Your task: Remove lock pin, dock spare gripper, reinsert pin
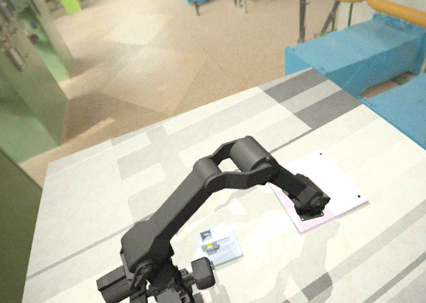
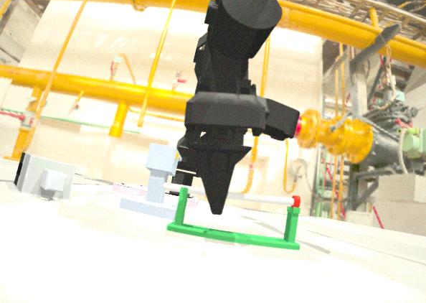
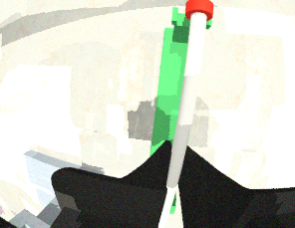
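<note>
The white lock pin (image 2: 265,199) (image 3: 191,66) with its red head (image 2: 296,201) (image 3: 199,9) is level along the green rack (image 2: 229,237) (image 3: 169,71), at the height of its post tops; whether it touches them I cannot tell. My gripper (image 2: 216,211) (image 3: 172,146) is shut on the pin's shaft, between the two posts, fingers pointing down. The pale blue mount (image 1: 229,250) (image 2: 159,156) (image 3: 42,175) stands upright beyond the rack, a yellow mark at its socket. The spare gripper (image 2: 34,175), a grey box with a pale spigot, lies left of the mount, away from it.
The arm's base stands on a pink-white plate (image 1: 338,176) (image 2: 130,189) beyond the mount. The arm (image 1: 183,202) reaches over the table from it. In the top view the arm hides the rack, the pin and the spare gripper.
</note>
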`<action>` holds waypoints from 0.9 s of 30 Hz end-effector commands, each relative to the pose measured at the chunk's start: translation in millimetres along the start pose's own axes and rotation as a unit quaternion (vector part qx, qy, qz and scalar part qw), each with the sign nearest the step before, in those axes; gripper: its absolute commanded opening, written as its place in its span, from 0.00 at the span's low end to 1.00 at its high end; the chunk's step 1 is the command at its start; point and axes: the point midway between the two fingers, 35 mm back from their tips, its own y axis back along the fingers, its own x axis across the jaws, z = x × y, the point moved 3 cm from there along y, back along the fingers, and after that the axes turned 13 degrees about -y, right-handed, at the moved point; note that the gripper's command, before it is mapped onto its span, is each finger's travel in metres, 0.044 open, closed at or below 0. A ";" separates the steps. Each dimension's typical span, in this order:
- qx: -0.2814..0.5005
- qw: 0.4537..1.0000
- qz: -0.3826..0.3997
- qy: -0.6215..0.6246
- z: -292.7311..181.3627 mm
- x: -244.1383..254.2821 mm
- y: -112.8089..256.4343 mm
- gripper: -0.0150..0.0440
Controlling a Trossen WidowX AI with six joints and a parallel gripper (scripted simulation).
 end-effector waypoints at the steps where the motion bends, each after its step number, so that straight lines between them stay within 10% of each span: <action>1: 0.001 1.000 0.002 0.003 -1.2 0.9 -5.2 0.25; 11: 0.000 1.000 0.000 0.000 -0.1 0.1 -0.6 0.25; 27: 0.000 1.000 0.000 0.000 0.9 1.1 11.5 0.97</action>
